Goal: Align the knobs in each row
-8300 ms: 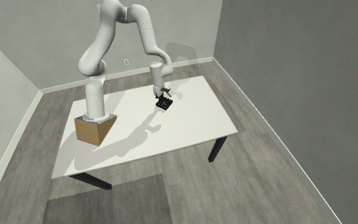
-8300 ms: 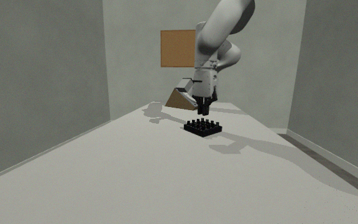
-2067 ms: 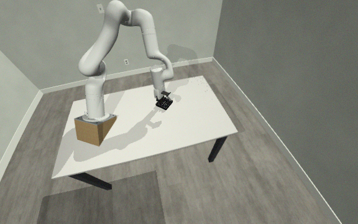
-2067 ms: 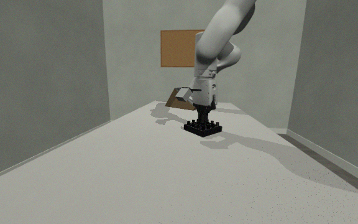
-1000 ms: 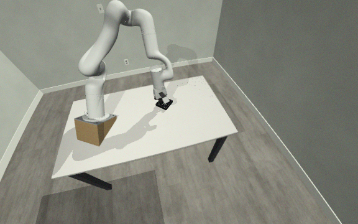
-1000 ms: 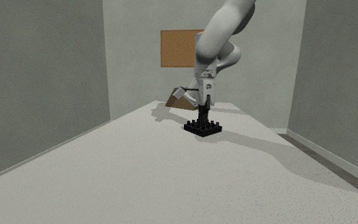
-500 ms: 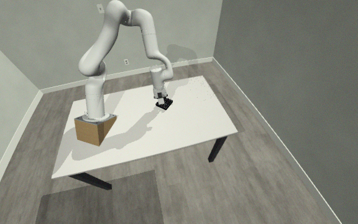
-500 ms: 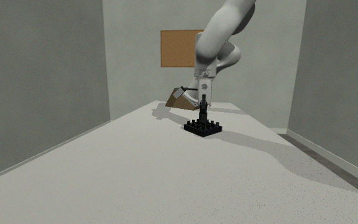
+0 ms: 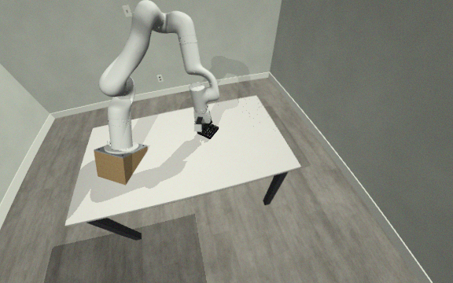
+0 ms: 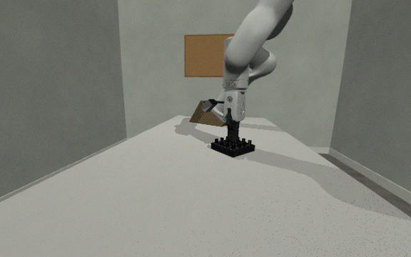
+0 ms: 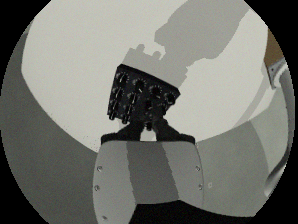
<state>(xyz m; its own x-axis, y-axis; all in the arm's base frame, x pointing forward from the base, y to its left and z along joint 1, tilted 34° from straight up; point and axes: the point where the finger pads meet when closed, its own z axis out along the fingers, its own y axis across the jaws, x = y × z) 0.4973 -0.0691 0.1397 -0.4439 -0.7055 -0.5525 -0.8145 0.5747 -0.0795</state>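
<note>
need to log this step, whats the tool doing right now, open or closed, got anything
Tool: closed on a knob at the near edge of the knob box; which knob it is cannot be told.
</note>
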